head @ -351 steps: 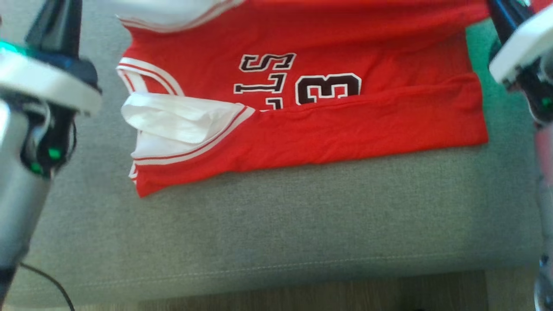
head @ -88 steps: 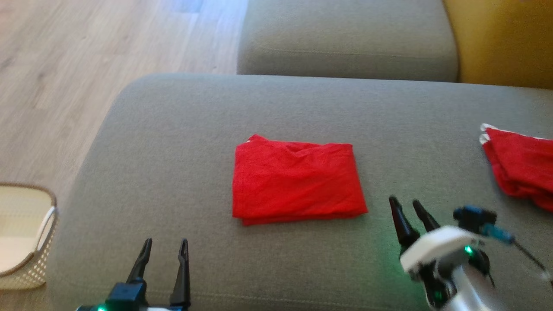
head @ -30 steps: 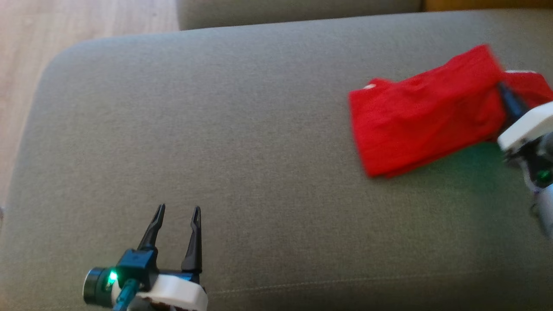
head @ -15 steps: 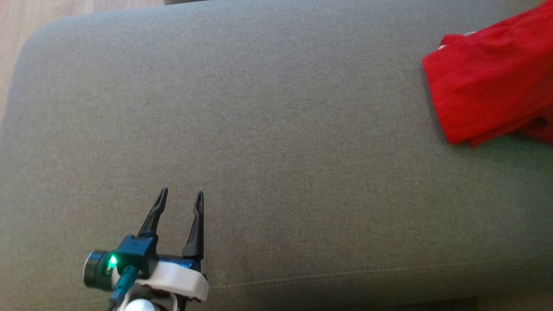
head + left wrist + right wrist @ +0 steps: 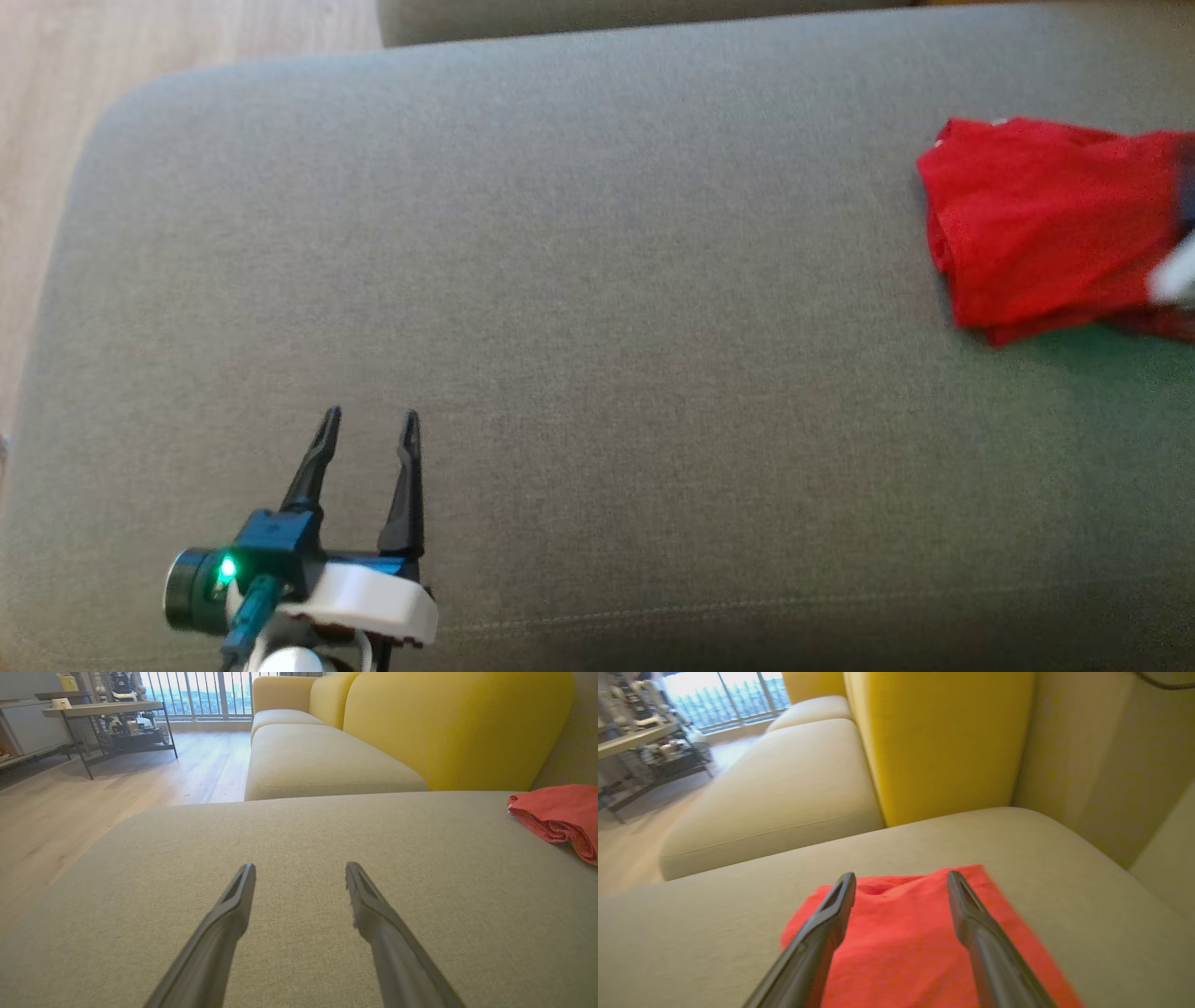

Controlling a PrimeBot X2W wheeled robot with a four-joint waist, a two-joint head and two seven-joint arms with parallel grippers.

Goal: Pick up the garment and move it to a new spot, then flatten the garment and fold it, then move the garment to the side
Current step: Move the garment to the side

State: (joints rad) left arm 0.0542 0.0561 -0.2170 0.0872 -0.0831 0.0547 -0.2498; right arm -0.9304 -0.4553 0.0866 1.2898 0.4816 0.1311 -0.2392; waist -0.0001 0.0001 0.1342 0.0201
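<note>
Where the left jaws sit nearest, low in the head view, they stand released and wide, nothing between them. Their dark fingers (image 5: 403, 485) point out over bare grey sofa cushion (image 5: 597, 308), and a green light (image 5: 226, 567) glows on the wrist housing behind them. The left wrist view agrees: fingers parted, only cushion fabric under and ahead of the tips.

The right jaws are released too. In the right wrist view both fingers are spread, and the red garment (image 5: 901, 938) lies folded on the cushion beneath and between them. Not grasped; can't tell if the tips touch the cloth.

From the head view the garment is well off to the right of the left jaws and farther out, at the frame edge. A blurred pale bit of the right arm (image 5: 1174, 275) overlaps its right side. In the left wrist view it is far right of the left jaws, past the tips, with its layered folded edge facing them.

Beyond both jaws is a second cushion (image 5: 322, 760), then the yellow backrest (image 5: 458, 723). Ahead-left of the left jaws is wood floor (image 5: 117, 788). Farthest out are a dark-framed bench (image 5: 107, 709) with clutter and a railed window (image 5: 201, 690).
</note>
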